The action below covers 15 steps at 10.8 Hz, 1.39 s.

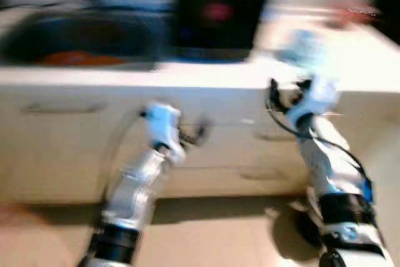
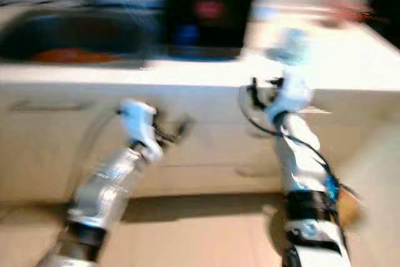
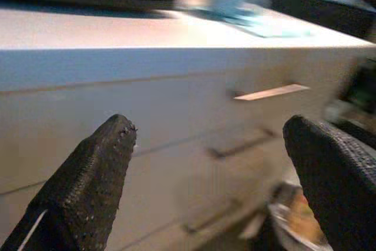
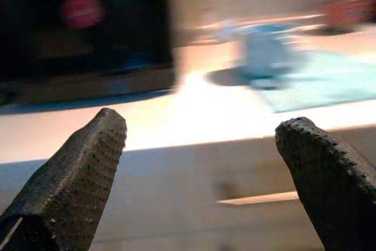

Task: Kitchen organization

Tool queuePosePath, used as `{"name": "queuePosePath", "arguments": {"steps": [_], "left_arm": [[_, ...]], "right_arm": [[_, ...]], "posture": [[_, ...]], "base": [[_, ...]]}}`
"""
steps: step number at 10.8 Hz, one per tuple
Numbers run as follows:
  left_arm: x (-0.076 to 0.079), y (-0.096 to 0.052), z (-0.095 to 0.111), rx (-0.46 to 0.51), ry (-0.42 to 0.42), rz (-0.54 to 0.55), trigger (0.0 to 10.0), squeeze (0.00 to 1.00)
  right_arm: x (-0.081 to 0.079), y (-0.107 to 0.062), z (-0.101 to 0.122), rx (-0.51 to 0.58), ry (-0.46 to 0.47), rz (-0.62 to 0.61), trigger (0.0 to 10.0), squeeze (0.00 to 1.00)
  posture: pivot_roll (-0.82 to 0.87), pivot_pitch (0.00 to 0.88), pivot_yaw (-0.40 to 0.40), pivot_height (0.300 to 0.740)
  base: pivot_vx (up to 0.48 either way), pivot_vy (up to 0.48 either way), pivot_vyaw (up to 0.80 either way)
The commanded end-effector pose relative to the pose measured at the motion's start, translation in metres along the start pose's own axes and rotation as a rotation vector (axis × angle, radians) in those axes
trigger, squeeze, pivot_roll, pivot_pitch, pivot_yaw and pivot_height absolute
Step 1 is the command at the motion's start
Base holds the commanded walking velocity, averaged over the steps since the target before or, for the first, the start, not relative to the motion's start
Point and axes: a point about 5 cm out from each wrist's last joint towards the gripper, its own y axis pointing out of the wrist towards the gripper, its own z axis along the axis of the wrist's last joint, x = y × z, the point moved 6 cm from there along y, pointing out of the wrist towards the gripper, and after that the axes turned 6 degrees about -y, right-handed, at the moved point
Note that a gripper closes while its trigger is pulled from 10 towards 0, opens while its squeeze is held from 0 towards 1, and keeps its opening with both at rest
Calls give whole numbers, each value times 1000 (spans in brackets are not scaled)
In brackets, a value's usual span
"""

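1. Blurred picture from the head camera, so the robot looks to be on the move, facing a pale kitchen counter with drawer fronts below it.
2. The left gripper is held up at drawer height, its two black fingers spread wide with nothing between them. It points along the cabinet face, where a flat drawer handle catches the light.
3. The right gripper sits higher, just at the counter's front edge, and it too is spread wide and empty. I judge both arms are held forward and ready for a reach.
4. Ahead of the right gripper a pale blue object stands on a teal mat on the worktop. It is too smeared to name, but it may be one of the things to tidy.
5. Left of it stands a dark appliance with a red spot and a blue glow. Further left is the sink, with something orange lying in it.
6. How far the organizing has got cannot be read from this.
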Motion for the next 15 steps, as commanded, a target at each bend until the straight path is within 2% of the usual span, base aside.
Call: {"name": "queuePosePath", "arguments": {"steps": [1, 10, 11, 14, 15], "left_arm": [[-14, -3, -6, -26, 21, 35, 10000, 0], [-32, -3, -22, -72, 14, 37, 10000, 0], [-34, -3, -27, -88, 13, 34, 10000, 0], [-46, -11, -63, -197, 30, 43, 10000, 0], [-48, -12, -66, -207, 32, 48, 10000, 0]], "right_arm": [[-7, 1, -1, -4, 3, 13, 10000, 0], [-6, 0, -7, -24, -6, 4, 10000, 0], [-5, 1, -7, -26, -9, 1, 10000, 0], [-2, 2, -17, -53, -10, -12, 10000, 0], [-2, 2, -19, -59, -10, -14, 10000, 0]], "posture": [[63, 6, -43, 740], [56, 3, -47, 740], [54, 1, -46, 740], [53, 0, -48, 740], [53, 0, -48, 740]], "base": [[0, 0, -800], [0, 0, -800], [0, 0, -800], [0, 0, -800], [0, 0, -800]]}}
